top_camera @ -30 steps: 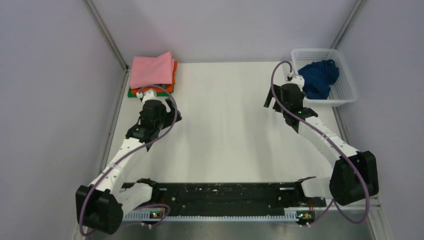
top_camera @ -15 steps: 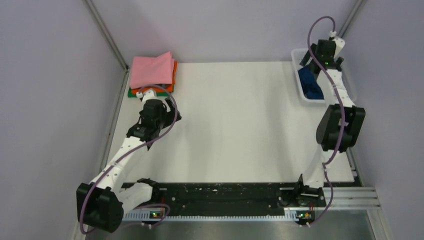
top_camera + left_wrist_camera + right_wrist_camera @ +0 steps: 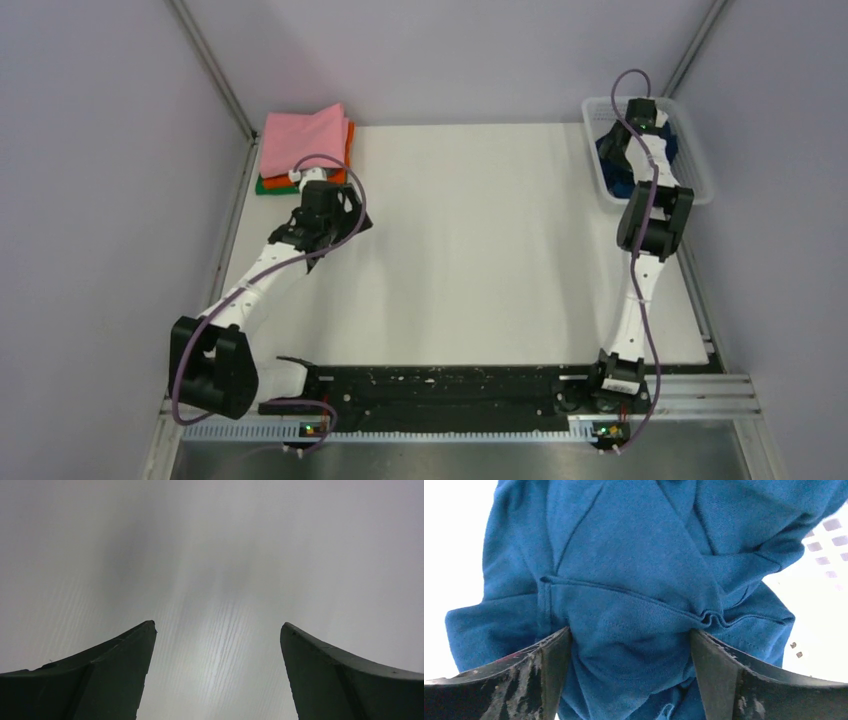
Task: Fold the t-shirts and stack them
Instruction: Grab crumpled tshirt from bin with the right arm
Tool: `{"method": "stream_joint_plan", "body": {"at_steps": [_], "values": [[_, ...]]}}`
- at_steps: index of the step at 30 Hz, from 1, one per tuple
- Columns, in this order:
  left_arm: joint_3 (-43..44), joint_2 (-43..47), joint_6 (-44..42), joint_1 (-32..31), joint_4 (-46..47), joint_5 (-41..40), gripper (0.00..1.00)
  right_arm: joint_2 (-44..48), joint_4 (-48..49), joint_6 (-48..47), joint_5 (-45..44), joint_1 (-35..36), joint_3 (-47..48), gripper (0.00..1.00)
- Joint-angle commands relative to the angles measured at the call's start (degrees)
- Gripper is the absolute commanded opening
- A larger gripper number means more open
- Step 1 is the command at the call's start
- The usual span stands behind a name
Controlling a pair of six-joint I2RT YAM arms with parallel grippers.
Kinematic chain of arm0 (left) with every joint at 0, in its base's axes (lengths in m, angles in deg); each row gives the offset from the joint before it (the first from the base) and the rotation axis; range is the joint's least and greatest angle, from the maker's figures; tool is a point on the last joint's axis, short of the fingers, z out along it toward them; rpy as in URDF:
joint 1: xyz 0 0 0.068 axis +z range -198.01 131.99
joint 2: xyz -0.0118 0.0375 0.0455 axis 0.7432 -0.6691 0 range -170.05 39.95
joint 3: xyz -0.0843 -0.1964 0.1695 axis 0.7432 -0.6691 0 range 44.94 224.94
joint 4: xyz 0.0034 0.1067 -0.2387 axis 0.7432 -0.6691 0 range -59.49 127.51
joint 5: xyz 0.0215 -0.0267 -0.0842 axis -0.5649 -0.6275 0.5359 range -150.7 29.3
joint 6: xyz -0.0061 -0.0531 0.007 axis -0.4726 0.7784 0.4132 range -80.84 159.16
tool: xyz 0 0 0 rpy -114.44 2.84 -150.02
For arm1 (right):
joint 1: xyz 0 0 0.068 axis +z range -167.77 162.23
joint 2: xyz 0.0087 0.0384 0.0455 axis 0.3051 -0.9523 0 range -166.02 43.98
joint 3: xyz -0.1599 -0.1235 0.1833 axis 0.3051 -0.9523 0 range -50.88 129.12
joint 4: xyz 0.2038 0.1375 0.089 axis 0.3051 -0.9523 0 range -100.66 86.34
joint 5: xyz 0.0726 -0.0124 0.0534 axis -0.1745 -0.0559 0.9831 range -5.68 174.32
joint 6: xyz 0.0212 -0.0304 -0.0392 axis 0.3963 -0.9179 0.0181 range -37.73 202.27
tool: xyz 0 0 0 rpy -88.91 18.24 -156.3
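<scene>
Right wrist: mesh basket surrounds navy t-shirt.

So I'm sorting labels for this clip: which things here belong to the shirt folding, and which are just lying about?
Part of the job:
blue t-shirt, crumpled in the white mesh basket
pink t-shirt, orange t-shirt and green t-shirt, folded in a stack at the far left corner

Just there:
white mesh basket, only holding the blue one
table
</scene>
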Motion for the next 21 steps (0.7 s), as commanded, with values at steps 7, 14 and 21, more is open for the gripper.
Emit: {"method": "stream_joint_plan", "body": {"at_steps": [7,14,21], "values": [[5.1,-3.9,-0.9,0.6,2.2,5.6,0.99,-3.8,-0.1,-0.2,6.7,-1.2,5.8,0.02],[1.5,1.5,-1.4,0.8,2.7,5.3,0.99,10.3,3.7,-3.2,8.2,-1.2,6.8,0.0],[-5.6,11.4,-0.2,0.9,3.0,2.6,0.99,26.9,6.3,-2.6,18.6,1.4,6.3,0.0]]}}
